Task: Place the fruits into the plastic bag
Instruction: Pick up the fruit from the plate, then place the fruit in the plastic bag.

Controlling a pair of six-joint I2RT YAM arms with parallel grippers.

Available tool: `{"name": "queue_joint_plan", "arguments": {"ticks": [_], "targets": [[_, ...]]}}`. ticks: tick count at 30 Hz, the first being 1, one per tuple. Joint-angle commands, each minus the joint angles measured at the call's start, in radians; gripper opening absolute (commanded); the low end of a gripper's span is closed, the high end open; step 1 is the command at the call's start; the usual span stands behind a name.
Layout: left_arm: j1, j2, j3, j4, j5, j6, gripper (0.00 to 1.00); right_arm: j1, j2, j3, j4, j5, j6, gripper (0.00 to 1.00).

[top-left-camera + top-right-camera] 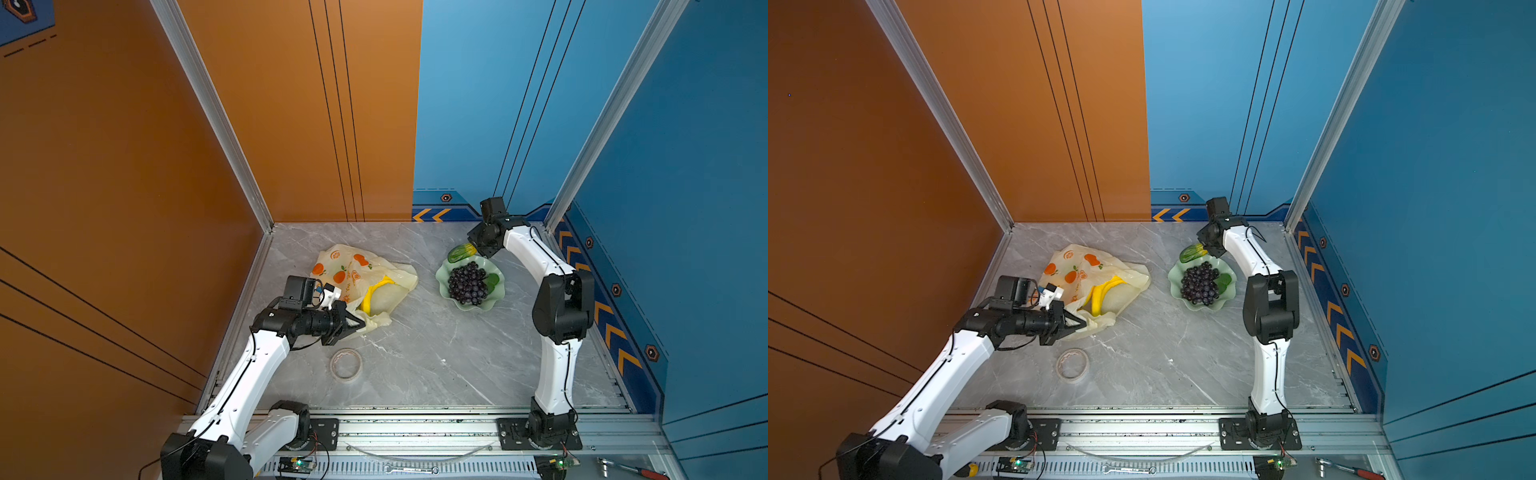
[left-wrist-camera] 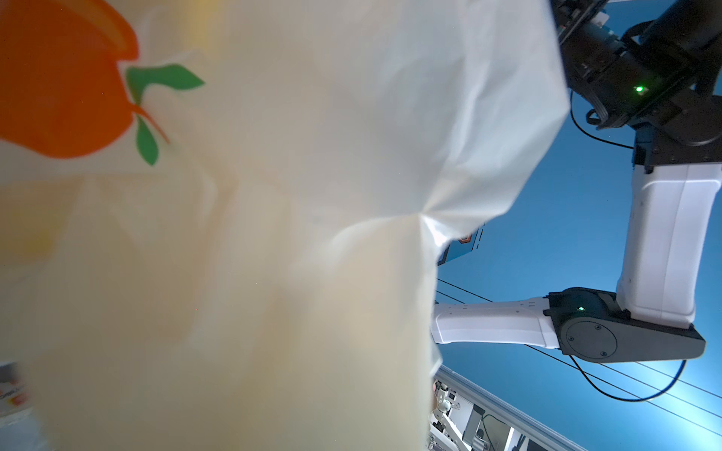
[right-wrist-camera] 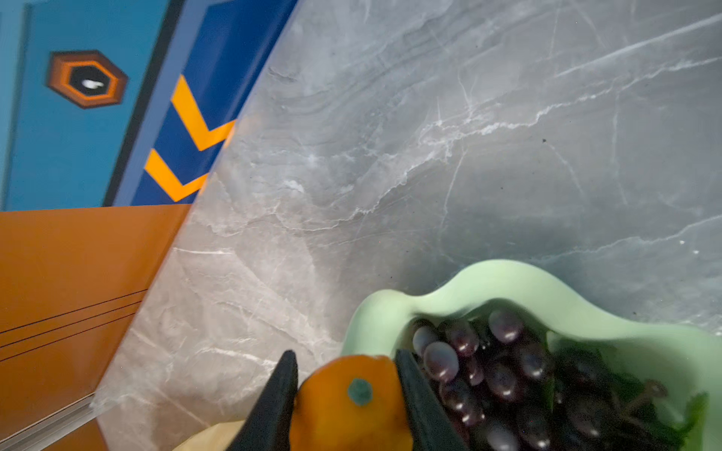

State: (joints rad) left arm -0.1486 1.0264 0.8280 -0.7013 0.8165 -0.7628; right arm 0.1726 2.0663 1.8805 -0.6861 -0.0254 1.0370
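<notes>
Basically, left gripper [image 1: 360, 325] jaws pinch the crinkly cream plastic bag [image 1: 353, 270], probably propping it open; right gripper [image 3: 345, 353] jaws clamp the green-orange oblong fruit [image 3: 347, 410].

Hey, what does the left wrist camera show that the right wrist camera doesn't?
Only left wrist: the plastic bag filling most of the frame, the right arm beyond it. Only right wrist: right fingers gripping the green-orange fruit, grapes in the green dish, the marble table. Both: the blue wall.
</notes>
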Motion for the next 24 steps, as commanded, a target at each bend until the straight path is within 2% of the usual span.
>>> {"name": "queue_joint_plan", "arguments": {"ticks": [1, 13, 24], "targets": [[0.007, -0.015, 0.013, -0.021, 0.013, 0.020, 0.00, 0.014, -0.093, -0.030, 0.023, -0.026, 0.022, 0.33], [0.000, -0.021, 0.013, -0.022, 0.000, 0.016, 0.00, 0.125, -0.305, -0.247, 0.057, -0.085, 0.039, 0.33], [-0.009, -0.020, 0.014, -0.022, -0.010, 0.023, 0.00, 0.284, -0.352, -0.299, 0.049, -0.098, 0.047, 0.33]]}}
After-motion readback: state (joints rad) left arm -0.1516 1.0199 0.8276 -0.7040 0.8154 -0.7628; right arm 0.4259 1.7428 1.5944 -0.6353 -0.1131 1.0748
